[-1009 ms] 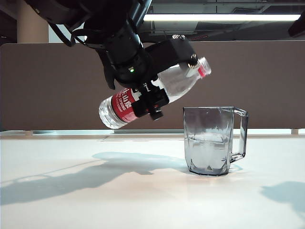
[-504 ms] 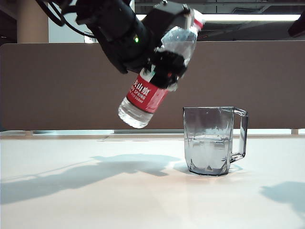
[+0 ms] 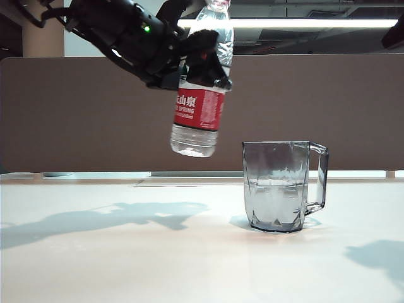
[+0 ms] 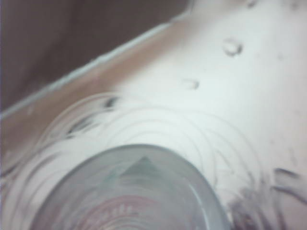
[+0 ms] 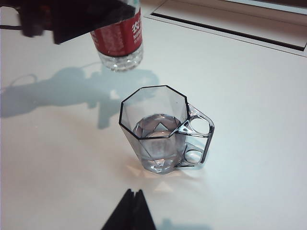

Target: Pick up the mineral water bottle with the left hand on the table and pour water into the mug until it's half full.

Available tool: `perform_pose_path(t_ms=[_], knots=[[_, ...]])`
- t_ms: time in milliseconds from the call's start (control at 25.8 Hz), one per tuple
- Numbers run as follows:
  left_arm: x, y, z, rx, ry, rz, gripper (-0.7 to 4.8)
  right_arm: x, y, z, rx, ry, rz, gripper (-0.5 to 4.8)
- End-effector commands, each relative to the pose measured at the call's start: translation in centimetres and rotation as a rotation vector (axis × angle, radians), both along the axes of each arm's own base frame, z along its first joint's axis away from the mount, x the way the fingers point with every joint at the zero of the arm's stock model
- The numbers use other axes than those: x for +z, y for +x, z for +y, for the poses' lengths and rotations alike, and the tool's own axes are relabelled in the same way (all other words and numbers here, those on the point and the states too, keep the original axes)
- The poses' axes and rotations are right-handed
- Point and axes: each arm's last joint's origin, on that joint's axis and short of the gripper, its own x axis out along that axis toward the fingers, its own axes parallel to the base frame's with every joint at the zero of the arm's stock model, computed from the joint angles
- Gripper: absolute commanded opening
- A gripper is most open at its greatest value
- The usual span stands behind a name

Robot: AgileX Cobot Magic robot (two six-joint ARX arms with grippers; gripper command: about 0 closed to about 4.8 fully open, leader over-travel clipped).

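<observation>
My left gripper [image 3: 197,55] is shut on the mineral water bottle [image 3: 201,107], which hangs nearly upright in the air to the left of the mug [image 3: 278,186], base well above the table [image 3: 126,252]. The bottle [image 5: 117,40] has a red-and-white label and little water left at its base. The faceted grey glass mug [image 5: 158,134] stands on the table with water up to about its middle, handle turned away from the bottle. The left wrist view is filled by the blurred clear bottle [image 4: 129,191]. My right gripper [image 5: 131,193] is shut and empty, hovering near the mug.
A brown partition wall [image 3: 95,113] runs behind the table's far edge. A recessed dark-edged panel [image 5: 230,24] lies in the tabletop beyond the mug. Arm shadows fall on the white surface left of the mug.
The left arm has swung the bottle from a tilted, neck-toward-mug pose back to nearly upright, lifting it a little. Mug and right gripper have not moved.
</observation>
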Motion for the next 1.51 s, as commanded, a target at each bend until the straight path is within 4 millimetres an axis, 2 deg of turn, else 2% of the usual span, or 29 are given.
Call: perform_pose_path(t_ms=[39, 349, 543, 698, 970, 1513], knots=[[0.5, 0.3, 0.9, -0.119, -0.047, 0.024, 2.95, 0.3, 0.0, 0.0, 0.006, 0.009, -0.02, -0.05], [-0.2, 1.0, 2.2, -0.085, -0.036, 0.051, 2.95, 0.3, 0.0, 0.0, 0.006, 0.008, -0.02, -0.05], [-1.5, 0.9, 3.0, -0.039, -0.082, 0.067, 2.95, 0.3, 0.0, 0.0, 0.006, 0.008, -0.02, -0.05], [-3.4, 0.1, 3.6, 0.007, -0.139, 0.106, 2.95, 0.1, 0.0, 0.0, 0.006, 0.001, -0.006, -0.05], [-5.7, -1.2, 4.8, 0.113, -0.196, 0.094, 2.95, 0.0, -0.1, 0.0, 0.006, -0.006, 0.006, -0.05], [-8.6, -3.2, 6.1, 0.148, -0.167, 0.073, 2.95, 0.0, -0.1, 0.0, 0.006, -0.006, 0.006, -0.05]])
